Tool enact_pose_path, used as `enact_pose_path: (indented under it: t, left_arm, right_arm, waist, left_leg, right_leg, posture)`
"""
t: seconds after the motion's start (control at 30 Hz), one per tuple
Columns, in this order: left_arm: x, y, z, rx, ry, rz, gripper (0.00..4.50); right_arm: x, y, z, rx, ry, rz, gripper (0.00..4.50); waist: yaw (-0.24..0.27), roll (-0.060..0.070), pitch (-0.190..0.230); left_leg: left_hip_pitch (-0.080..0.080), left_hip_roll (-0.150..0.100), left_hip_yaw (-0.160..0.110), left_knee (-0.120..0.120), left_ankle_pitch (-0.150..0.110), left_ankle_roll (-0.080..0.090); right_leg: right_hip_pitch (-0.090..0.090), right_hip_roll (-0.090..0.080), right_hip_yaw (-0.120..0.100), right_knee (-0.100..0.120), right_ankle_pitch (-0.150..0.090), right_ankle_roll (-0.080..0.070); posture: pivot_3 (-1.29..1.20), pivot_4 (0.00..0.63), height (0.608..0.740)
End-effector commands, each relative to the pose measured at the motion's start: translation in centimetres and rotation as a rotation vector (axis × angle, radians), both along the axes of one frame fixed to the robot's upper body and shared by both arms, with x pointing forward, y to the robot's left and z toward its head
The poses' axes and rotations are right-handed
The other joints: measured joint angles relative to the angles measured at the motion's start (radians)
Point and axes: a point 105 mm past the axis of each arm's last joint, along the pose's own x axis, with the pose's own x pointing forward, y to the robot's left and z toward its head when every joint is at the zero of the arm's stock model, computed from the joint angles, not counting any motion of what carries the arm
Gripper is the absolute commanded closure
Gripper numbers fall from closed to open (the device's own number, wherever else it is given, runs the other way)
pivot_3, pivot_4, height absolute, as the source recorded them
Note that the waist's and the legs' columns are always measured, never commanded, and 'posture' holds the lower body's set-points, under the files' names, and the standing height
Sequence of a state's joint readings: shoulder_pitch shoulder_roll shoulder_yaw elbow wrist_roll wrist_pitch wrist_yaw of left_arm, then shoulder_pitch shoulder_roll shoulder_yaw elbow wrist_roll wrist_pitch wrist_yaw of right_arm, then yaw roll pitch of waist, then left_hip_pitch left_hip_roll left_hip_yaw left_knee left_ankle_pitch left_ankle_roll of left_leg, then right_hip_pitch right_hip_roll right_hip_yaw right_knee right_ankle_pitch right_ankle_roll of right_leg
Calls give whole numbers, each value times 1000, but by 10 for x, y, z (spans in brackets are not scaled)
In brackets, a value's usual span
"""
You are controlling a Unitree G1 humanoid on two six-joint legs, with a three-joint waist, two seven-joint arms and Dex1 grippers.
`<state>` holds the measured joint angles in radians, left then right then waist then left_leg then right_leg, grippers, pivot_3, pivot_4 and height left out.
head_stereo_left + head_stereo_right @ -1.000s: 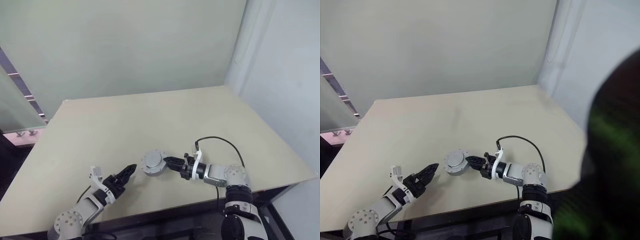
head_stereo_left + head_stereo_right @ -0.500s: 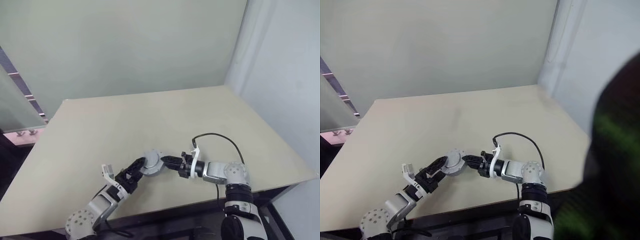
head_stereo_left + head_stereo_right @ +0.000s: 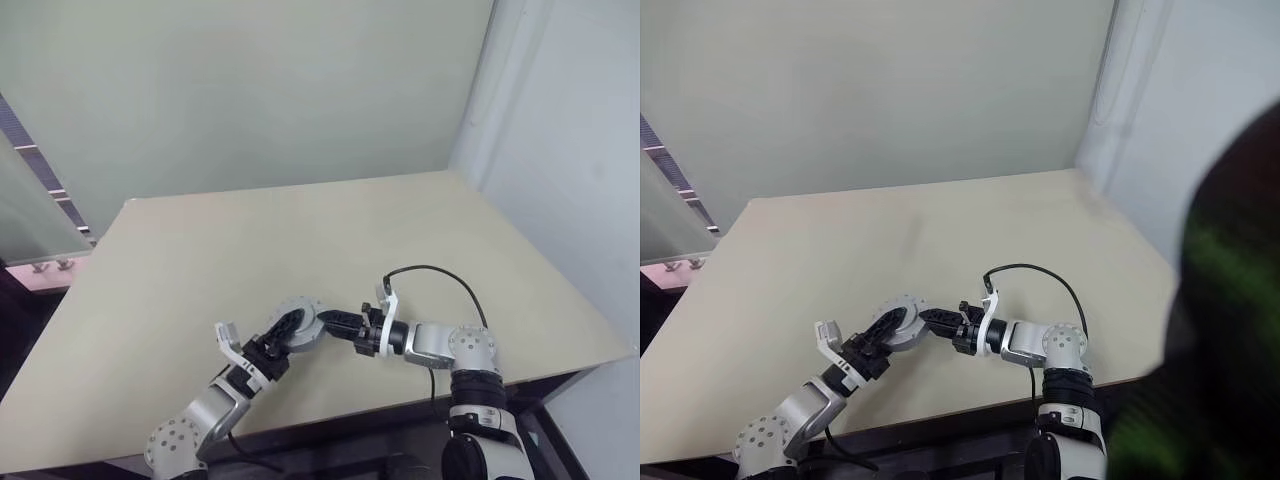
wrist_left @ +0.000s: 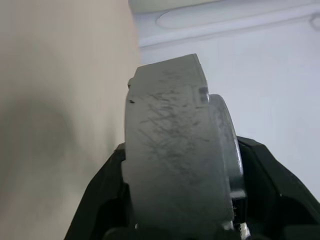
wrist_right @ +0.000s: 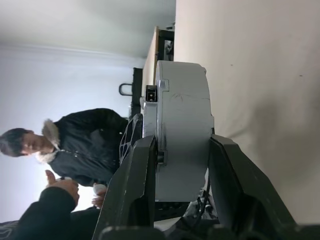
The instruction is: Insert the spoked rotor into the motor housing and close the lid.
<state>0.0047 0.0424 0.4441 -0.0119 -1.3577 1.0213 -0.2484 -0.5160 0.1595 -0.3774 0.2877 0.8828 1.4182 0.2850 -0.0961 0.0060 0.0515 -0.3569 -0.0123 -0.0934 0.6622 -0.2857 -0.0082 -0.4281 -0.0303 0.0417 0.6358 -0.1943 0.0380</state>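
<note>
both pairs of black fingers are closed on the same thing: the motor housing (image 3: 300, 322), held up off the table (image 3: 300, 230) between the two arms. seen from the head camera, the right gripper (image 3: 338, 322) reaches in from about 3 o'clock and pinches the housing's right edge, while the left gripper (image 3: 288, 330) comes up from about 7 o'clock and clamps its lower left edge. the housing sits at roughly 6 o'clock on the tabletop, near the front edge.

it is a small, thick, pale grey metal puck with a flat round face and small lugs along its rim. in the right wrist view it stands edge-on between that gripper's fingers (image 5: 136, 185), one finger on each flat face, with a thin seam running round the side wall and a small dark square fitting at the rim. in the left wrist view the side wall (image 4: 170, 150) looks scuffed with fine scratches, and a thinner grey disc steps out from one face.

a black cable (image 3: 440, 280) loops over the right wrist. a person in a dark jacket (image 5: 80, 145) stands beyond the table in the right wrist view.
</note>
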Motion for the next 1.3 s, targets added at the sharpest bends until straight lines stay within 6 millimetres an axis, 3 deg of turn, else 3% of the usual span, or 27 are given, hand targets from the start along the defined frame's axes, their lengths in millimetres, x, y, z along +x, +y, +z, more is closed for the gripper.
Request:
enact_pose_path:
  t: [0.03, 0.3, 0.6, 0.77, 0.83, 1.07, 1.3]
  left_arm:
    - [1, -1, 5, 59, -12, -11, 2202]
    - [5, 6, 2, 60, -16, 39, 2216]
    - [13, 16, 6, 96, -43, 122, 2454]
    - [29, 41, 19, 206, -110, 251, 2465]
    - [39, 58, 24, 314, -138, 343, 2465]
    - [63, 91, 29, 678, -208, 497, 2465]
    - [75, 106, 23, 889, -229, 537, 2465]
  right_arm:
    - [-6, 26, 24, 81, -59, 53, 3302]
    - [0, 24, 23, 38, -127, -2, 3302]
    - [12, 12, 16, -110, -279, -81, 72]
    - [17, 4, 16, -296, -545, -91, 0]
    - [14, 4, 17, -371, -716, -62, 0]
    - [3, 7, 12, -525, -1168, 63, 0]
    - [-2, 9, 3, -571, -1323, 127, 0]
  waist:
    - [0, 0, 0]
    - [0, 0, 0]
    - [0, 0, 0]
    - [0, 0, 0]
    - [1, 0, 0]
    - [5, -1, 0]
    - [27, -6, -1]
  left_leg:
    - [0, 0, 0, 0, 0, 0]
    - [0, 0, 0, 0, 0, 0]
    - [0, 0, 0, 0, 0, 0]
    - [-1, 0, 0, -1, 0, 0]
    - [-2, 0, 0, -1, 0, 0]
    - [-2, 0, 0, -1, 0, -1]
    - [-2, -2, -1, -1, 0, -1]
  right_leg:
    - [0, 0, 0, 0, 0, 0]
    - [0, 0, 0, -1, 0, 0]
    - [0, 0, 0, -2, 0, 0]
    - [1, 0, 0, -6, 1, -1]
    - [1, 1, 0, -8, 1, -2]
    - [2, 1, 1, -11, 3, -2]
    - [2, 0, 2, -11, 4, -3]
  posture:
    - [0, 0, 740]
    - [0, 0, 740]
    - [0, 0, 740]
    - [0, 0, 740]
    - [0, 0, 740]
    - [0, 0, 740]
    - [0, 0, 740]
